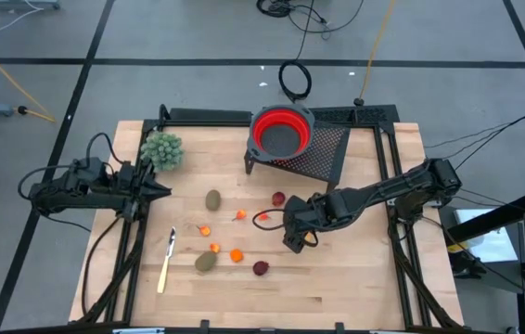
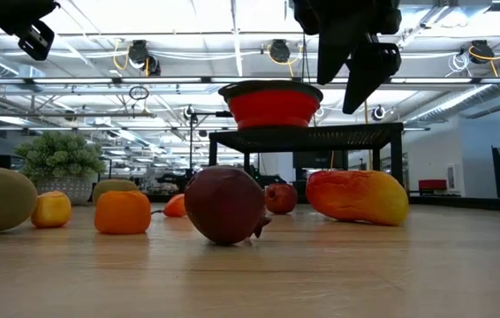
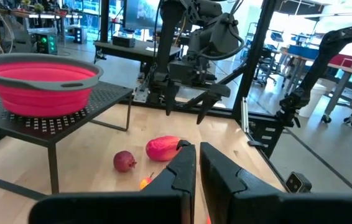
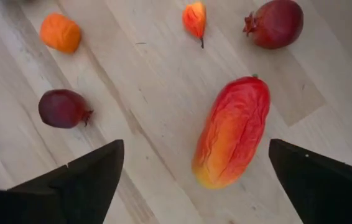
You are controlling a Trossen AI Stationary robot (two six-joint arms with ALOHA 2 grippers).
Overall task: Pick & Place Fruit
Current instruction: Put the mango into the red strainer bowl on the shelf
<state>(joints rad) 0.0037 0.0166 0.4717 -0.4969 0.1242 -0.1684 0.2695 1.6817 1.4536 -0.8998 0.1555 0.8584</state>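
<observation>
The fruit lies spread on the wooden table (image 1: 355,288). An elongated red-orange-yellow piece (image 4: 232,132) rests on its side. My right gripper (image 4: 194,149) hangs open above it, slanting down, a finger to either side and clear of it. The low view shows this gripper (image 2: 349,75) well above the piece (image 2: 356,196). Two dark red balls (image 1: 279,199) (image 1: 261,268), two brownish-green ovals (image 1: 212,199) (image 1: 206,263) and several small orange bits (image 1: 236,255) lie around. My left gripper (image 3: 198,168) waits shut at the table's left edge, pointing level.
A red bowl (image 1: 281,133) stands on a black perforated stand (image 1: 323,153) at the table's far middle. A bushy green clump (image 1: 161,150) sits at the far left. A yellow-handled knife (image 1: 166,264) lies near the front left.
</observation>
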